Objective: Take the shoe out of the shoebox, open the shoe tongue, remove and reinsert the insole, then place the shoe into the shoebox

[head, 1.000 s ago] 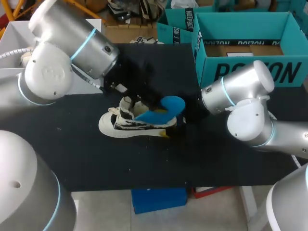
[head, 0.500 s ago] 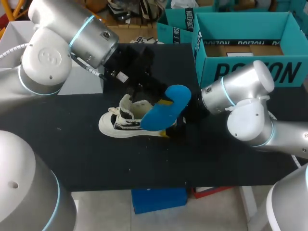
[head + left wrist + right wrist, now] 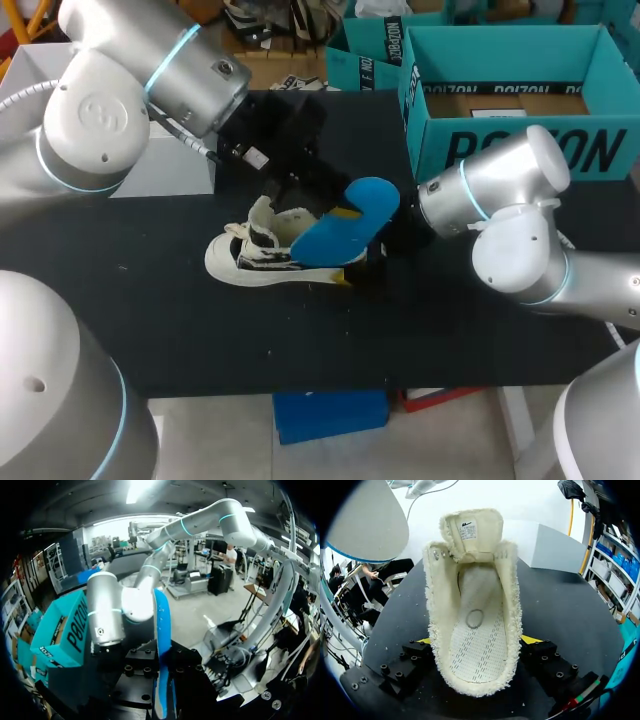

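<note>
Sneaker (image 3: 262, 256), cream with dark marks, sits near the middle of the black counter (image 3: 150, 320), toe toward the left edge. The right end effector (image 3: 368, 255) is at its heel. A blue insole (image 3: 345, 225) hangs tilted over the heel end, under the left end effector (image 3: 335, 200). The open teal shoebox (image 3: 510, 110) stands at the far right corner.

Left wrist view: the insole, seen edge-on, is clamped between both fingers.

Right wrist view: both yellow tips press the sneaker's sides, gripping it. The tongue (image 3: 469, 532) stands up and the pale perforated footbed lies bare.
</note>
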Robot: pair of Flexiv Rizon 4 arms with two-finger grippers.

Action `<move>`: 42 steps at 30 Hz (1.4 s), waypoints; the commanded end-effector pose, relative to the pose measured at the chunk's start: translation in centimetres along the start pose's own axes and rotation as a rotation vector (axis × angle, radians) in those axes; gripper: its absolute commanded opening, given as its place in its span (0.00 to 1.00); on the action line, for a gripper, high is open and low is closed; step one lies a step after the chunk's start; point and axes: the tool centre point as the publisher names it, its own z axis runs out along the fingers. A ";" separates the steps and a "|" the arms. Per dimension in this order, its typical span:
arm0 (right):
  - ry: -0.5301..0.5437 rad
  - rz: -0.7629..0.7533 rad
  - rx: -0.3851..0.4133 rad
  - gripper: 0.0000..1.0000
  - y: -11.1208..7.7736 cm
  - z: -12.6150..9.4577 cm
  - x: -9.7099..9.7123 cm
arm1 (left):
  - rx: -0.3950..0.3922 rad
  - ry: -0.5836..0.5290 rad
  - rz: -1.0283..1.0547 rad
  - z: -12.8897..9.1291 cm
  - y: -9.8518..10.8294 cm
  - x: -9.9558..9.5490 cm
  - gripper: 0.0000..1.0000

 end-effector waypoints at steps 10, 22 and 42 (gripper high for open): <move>0.000 0.001 0.000 0.00 0.0 0.0 -0.1 | 0.212 -0.081 -0.190 -3.0 -2.3 -1.3 0.00; 0.000 0.001 0.000 0.00 0.0 0.0 -0.1 | 0.477 -0.155 -0.384 -6.8 -5.3 -2.2 0.00; 0.000 0.001 0.000 0.00 0.0 0.0 -0.1 | 0.611 -0.139 -0.359 -10.2 -8.7 -1.6 0.00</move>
